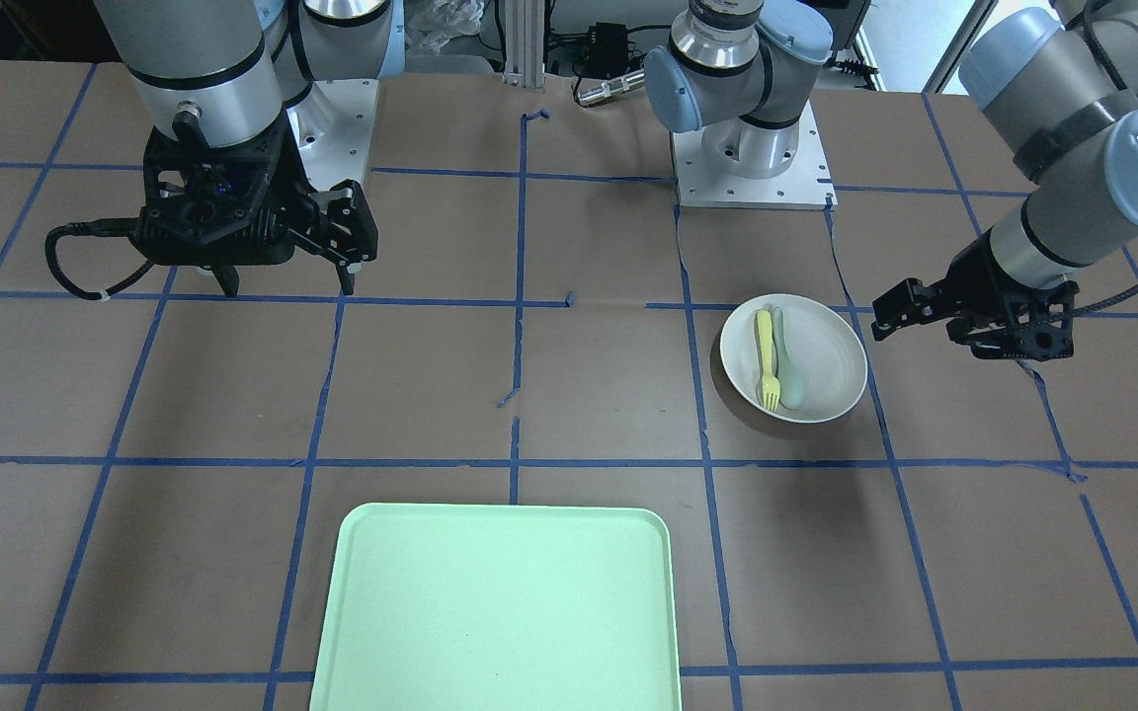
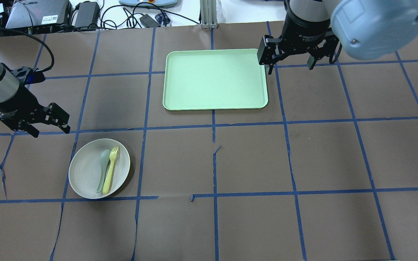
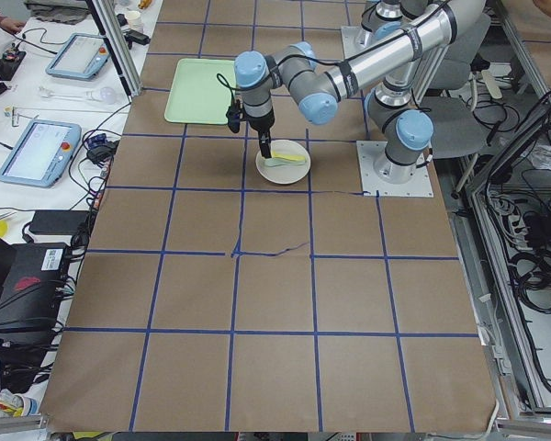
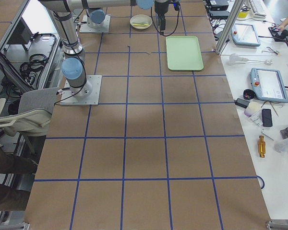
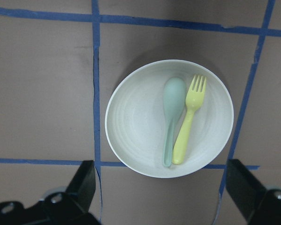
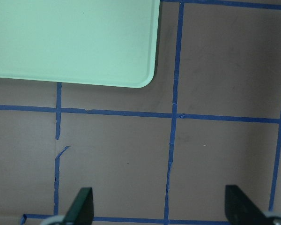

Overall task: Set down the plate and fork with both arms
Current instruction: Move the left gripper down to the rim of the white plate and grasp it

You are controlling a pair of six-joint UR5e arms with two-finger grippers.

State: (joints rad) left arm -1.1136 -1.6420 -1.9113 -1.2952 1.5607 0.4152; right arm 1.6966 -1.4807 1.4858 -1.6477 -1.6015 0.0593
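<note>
The off-white plate (image 2: pixel 85 174) sits on the table at the robot's left, and it also shows in the front view (image 1: pixel 826 346) and the left wrist view (image 5: pixel 136 122). The pale yellow fork (image 2: pixel 111 168) lies in it beside a grey-green spoon (image 2: pixel 103 166). My left gripper (image 2: pixel 51 131) is open and empty, hovering above the table just beyond the plate's far-left rim. My right gripper (image 2: pixel 289 69) is open and empty, up in the air beside the right edge of the mint-green tray (image 2: pixel 180 103).
The tray lies at the table's far middle and its corner shows in the right wrist view (image 6: pixel 84 47). The table is brown paper with a blue tape grid. Electronics and cables lie past the far edge.
</note>
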